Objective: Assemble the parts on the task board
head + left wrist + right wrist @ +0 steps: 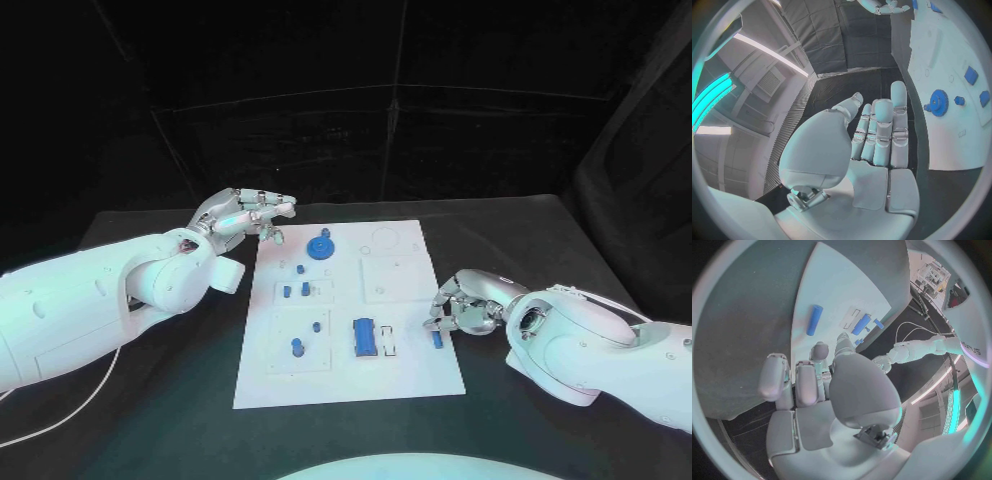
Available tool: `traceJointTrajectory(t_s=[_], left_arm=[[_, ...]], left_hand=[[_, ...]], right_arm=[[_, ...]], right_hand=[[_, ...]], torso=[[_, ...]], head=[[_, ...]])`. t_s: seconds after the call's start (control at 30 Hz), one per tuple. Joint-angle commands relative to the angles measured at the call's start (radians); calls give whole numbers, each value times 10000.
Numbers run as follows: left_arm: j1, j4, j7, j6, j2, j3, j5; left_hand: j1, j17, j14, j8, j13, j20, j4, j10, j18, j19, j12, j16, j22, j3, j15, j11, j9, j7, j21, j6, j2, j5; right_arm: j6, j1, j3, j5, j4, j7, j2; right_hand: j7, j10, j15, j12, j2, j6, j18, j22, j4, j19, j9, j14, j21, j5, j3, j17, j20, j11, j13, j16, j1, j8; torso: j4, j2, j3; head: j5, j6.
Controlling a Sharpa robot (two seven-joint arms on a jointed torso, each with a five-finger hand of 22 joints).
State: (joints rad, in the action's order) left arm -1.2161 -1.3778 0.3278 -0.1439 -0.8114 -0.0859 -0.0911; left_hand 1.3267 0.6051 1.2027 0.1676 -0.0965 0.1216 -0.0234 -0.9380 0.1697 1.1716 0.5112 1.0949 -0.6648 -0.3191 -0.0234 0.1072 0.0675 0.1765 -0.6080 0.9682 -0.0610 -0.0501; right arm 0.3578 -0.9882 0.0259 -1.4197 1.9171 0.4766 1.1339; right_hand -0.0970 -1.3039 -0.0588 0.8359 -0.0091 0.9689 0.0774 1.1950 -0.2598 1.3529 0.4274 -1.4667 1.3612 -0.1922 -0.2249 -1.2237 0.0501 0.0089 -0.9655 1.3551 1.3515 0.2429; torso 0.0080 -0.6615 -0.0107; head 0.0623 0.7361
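On the black table (144, 225) the white task board (397, 375) is seen with several blue parts, a gear (320, 246) among them. One blue cylinder (436, 339) lies loose beside the right hand (459, 310); assembly is judged unfinished. Both the right and the left hand (245, 215) are held empty, the right one's fingers curled shut.

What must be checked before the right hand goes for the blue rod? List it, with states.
1. Right hand holds nothing: ok.
2. Left hand holds nothing: ok.
3. Rod lies loose on the board, untouched, just ahead of the right hand: ok.
4. Left hand is apart from the gear: ok.
5. Gear is fully seated: cannot tell.
6. Rod's target slot is free: cannot tell.
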Motion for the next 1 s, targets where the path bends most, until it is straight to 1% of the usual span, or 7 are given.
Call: traceJointTrajectory(t_s=[0.03, 0.17, 0.27, 0.5, 0.6, 0.73, 1.0], left_arm=[[-12, -16, 30, 123, 4, 6, 30], [-12, -27, 30, 127, -6, 5, 30], [-12, -29, 30, 129, -12, 4, 30], [-12, -27, 32, 136, -17, 3, 30], [-12, -30, 30, 142, -16, 2, 30], [-12, -25, 28, 149, -16, 2, 30], [-12, -24, 21, 157, -16, 2, 30]], left_hand=[[18, -9, -70, 66, 10, 57, -48, 76, 134, 6, 35, -60, 10, -16, -32, 8, 0, 0, 32, -48, 91, -16], [18, -9, -70, 66, 10, 57, -48, 76, 134, 6, 35, -60, 10, -16, -32, 8, 0, 0, 32, -48, 91, -16], [18, -9, -70, 66, 10, 57, -48, 76, 134, 6, 35, -60, 10, -16, -32, 8, 0, 0, 32, -48, 91, -16], [18, -9, -70, 66, 10, 57, -48, 76, 134, 6, 35, -60, 10, -16, -32, 8, 0, 0, 32, -48, 91, -16], [18, -9, -70, 66, 10, 57, -48, 76, 134, 6, 35, -60, 10, -16, -32, 8, 0, 0, 32, -48, 91, -16], [10, -17, -74, 72, 14, 59, -62, 84, 134, 12, 43, -61, 23, -2, -35, 12, 1, 2, 45, -55, 86, -16], [10, -17, -74, 72, 14, 59, -62, 84, 134, 12, 43, -61, 23, -2, -35, 12, 1, 2, 45, -55, 86, -16]], right_arm=[[79, -13, -2, -421, -10, 45, 94], [-257, -12, -2, -575, -78, 251, 176], [-486, -11, -1, -718, -125, 376, 164], [-1314, -7, 1, -931, -289, 640, 10], [-1602, -5, 2, -1009, -368, 686, -92], [-1865, -3, 3, -1080, -437, 722, -205], [-2142, -2, 3, -1221, -545, 744, -426]], right_hand=[[26, -21, 40, -81, 14, 130, 55, -22, -41, -26, -62, -409, -71, -143, -104, 22, 70, 46, 28, -49, 20, -23], [63, -19, 24, -110, 34, 292, 55, -17, -143, -19, -107, -409, -74, -227, -199, 22, 63, 24, 50, -57, -79, 30], [101, -30, 4, -92, 46, 433, 55, -16, -213, -17, -109, -410, -77, -299, -268, 16, 49, -3, 33, -60, -149, 98], [159, -52, -31, -52, 74, 605, 47, 26, -292, 12, -73, -420, -59, -313, -388, -20, 19, -48, -2, -45, -344, 202], [162, -49, -34, -63, 71, 613, 48, 19, -293, 8, -70, -419, -63, -302, -399, -14, 16, -51, 7, -49, -359, 208], [165, -24, -37, -114, 52, 606, 58, -26, -274, -19, -68, -408, -92, -270, -415, 39, 12, -54, 46, -86, -349, 207], [168, 18, -46, -160, 32, 587, 63, -62, -178, -44, -60, -397, -123, -238, -407, 75, -1, -63, 70, -123, -146, 206]], torso=[[21, -2, 7], [34, -10, -12], [26, -9, 3], [6, -12, -4], [21, -20, 2], [20, -15, 13], [28, -12, 7]], head=[[86, -4], [153, -8], [144, 2], [160, 13], [162, 24], [154, 34], [166, 46]])
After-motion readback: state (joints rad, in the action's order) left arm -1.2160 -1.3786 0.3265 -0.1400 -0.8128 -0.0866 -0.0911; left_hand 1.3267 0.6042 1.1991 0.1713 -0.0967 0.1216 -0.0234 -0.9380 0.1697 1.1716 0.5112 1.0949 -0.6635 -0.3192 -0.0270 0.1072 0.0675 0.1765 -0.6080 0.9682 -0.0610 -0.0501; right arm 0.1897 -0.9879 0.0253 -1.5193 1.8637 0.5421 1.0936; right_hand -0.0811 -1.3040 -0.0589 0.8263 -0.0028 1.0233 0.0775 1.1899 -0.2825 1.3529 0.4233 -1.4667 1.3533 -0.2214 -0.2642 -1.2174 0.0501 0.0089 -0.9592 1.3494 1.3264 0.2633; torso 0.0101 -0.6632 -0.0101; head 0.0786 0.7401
